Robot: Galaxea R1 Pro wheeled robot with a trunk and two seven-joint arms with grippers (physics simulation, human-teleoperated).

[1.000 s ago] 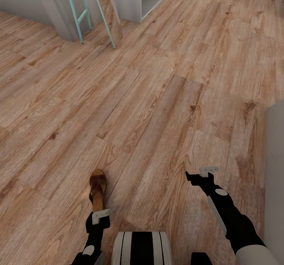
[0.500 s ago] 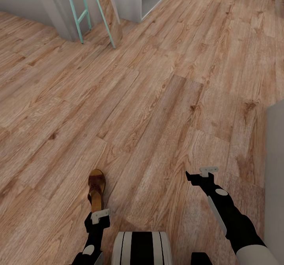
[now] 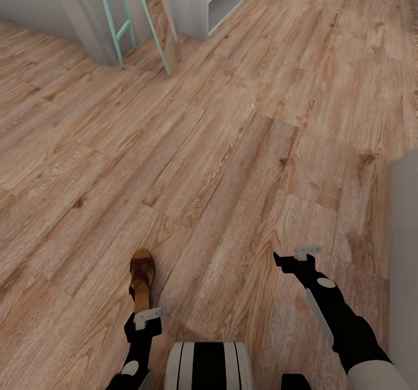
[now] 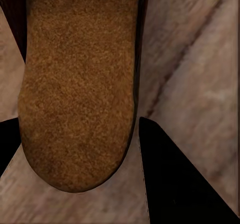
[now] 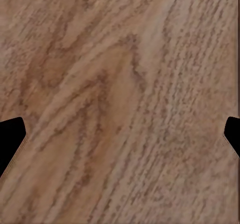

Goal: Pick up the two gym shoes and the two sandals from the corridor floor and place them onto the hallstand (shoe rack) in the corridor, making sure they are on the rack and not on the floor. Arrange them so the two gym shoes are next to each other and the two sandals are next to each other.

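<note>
Directly ahead of left pincer [image 3: 143,315]: dark brown strappy sandal [image 3: 142,278] above wood-plank corridor floor [image 3: 244,146], long axis running away, heel between closed fingers, gripped. Right pincer [image 3: 290,256] wide open, empty, farther off.

left pincer [image 3: 144,319] lowered, right pincer [image 3: 296,256] spread wide
</note>
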